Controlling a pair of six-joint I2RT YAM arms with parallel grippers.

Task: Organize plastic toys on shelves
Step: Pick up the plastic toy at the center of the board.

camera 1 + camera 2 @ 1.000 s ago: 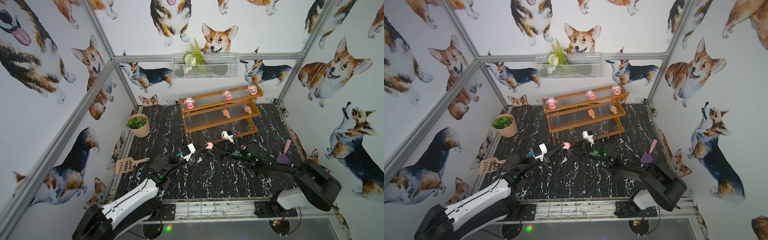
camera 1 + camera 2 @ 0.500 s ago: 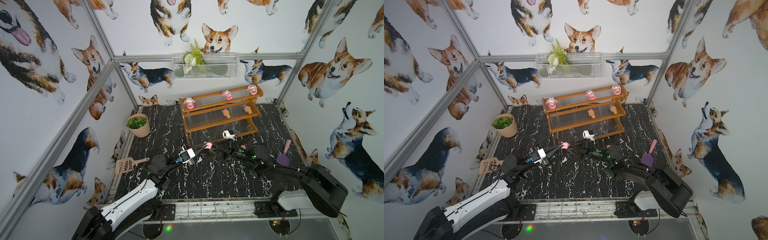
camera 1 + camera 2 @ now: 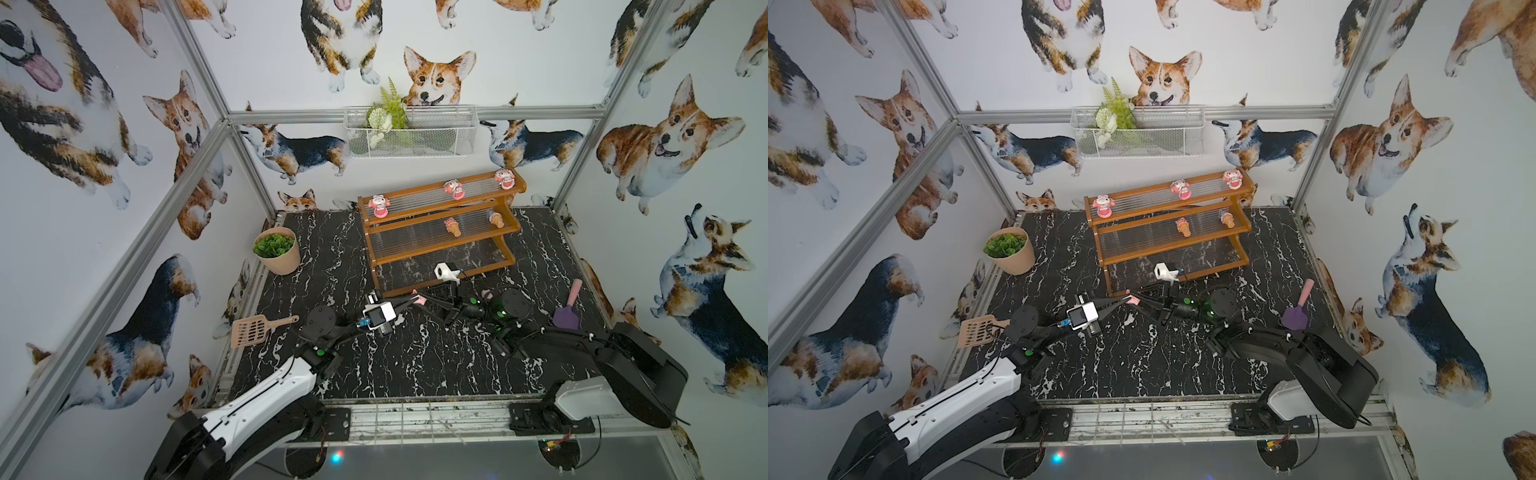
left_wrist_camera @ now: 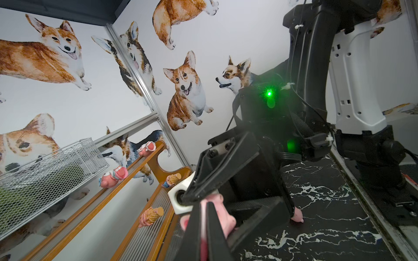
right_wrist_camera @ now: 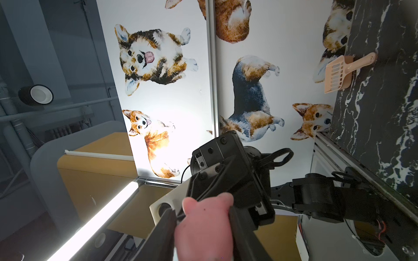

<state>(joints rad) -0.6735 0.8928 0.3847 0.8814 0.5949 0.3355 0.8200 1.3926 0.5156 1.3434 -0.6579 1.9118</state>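
Top views, left to right: beige slotted scoop (image 3: 251, 330) and potted plant (image 3: 277, 253) along the left edge of the black marble table (image 3: 395, 374). Then left gripper (image 3: 411, 300), pinched fully together on a thin edge of a pink pig (image 3: 420, 298), held above the table just near of the shelves (image 3: 436, 249). Smooth, plain pink, rounded blob, large in the right wrist view (image 5: 204, 226). Reaching in from the right, right gripper (image 3: 429, 296), partly closed, both fingers (image 5: 239, 228) pressed to the pig's sides. A second ago far wider; pig and left arm almost where they were. Further right, second pig (image 3: 486, 295) lying on the table, purple scoop (image 3: 566, 318) beyond. On the shelves, far centre: three dolls (image 3: 453, 189) on the top tier, two ice-cream cones (image 3: 453, 226) on the middle tier, unmoved.
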